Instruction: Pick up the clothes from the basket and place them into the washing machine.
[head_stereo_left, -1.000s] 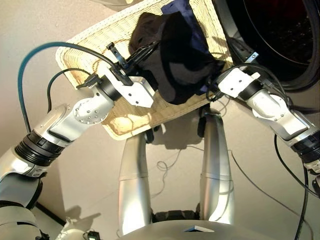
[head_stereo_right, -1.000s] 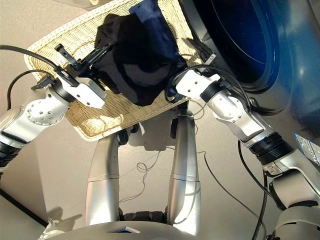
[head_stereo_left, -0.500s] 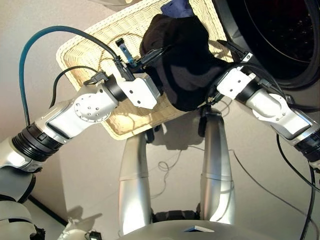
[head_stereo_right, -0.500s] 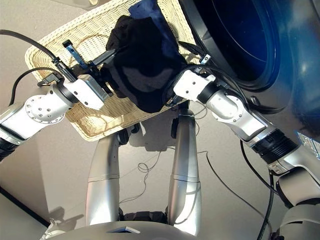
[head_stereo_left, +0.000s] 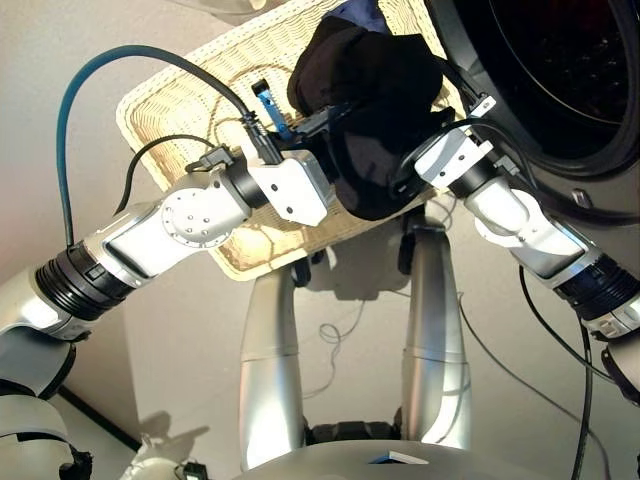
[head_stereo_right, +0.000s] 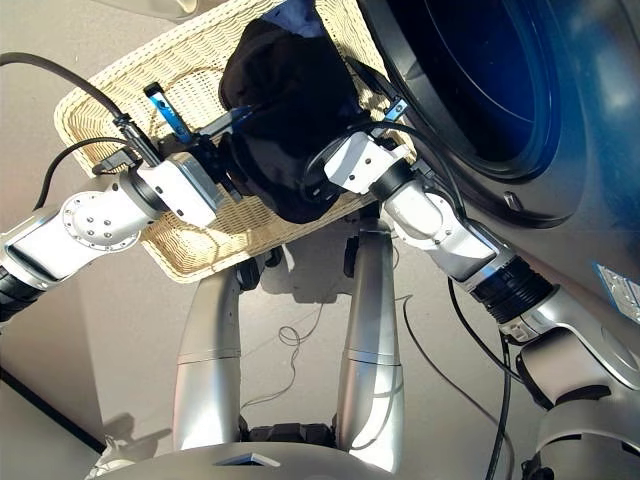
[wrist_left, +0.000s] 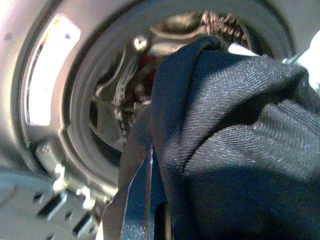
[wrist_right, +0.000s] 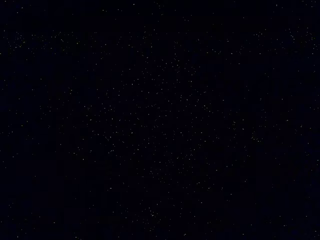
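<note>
A black garment (head_stereo_left: 380, 100) hangs bunched between my two arms, lifted above the near end of the cream wicker basket (head_stereo_left: 170, 85). My left gripper (head_stereo_left: 335, 120) is shut on its left side; the left wrist view shows the black cloth (wrist_left: 235, 130) beside one finger (wrist_left: 135, 200). My right gripper (head_stereo_left: 408, 165) is buried in the cloth's right side, and cloth covers its wrist camera. A navy garment (head_stereo_left: 357, 12) peeks out behind the black one in the basket. The washing machine's open porthole (head_stereo_left: 560, 70) is just to the right. No coral-red garment shows clearly.
The basket sits on a low stand with dark feet (head_stereo_left: 300, 268) in front of the machine. A thick blue cable (head_stereo_left: 70, 130) loops over my left arm. A thin loose cable (head_stereo_left: 335, 330) lies on the floor.
Both arms have raised the black garment up off the basket and carried it a little to the right, closer to the porthole. It now hides more of the navy garment.
</note>
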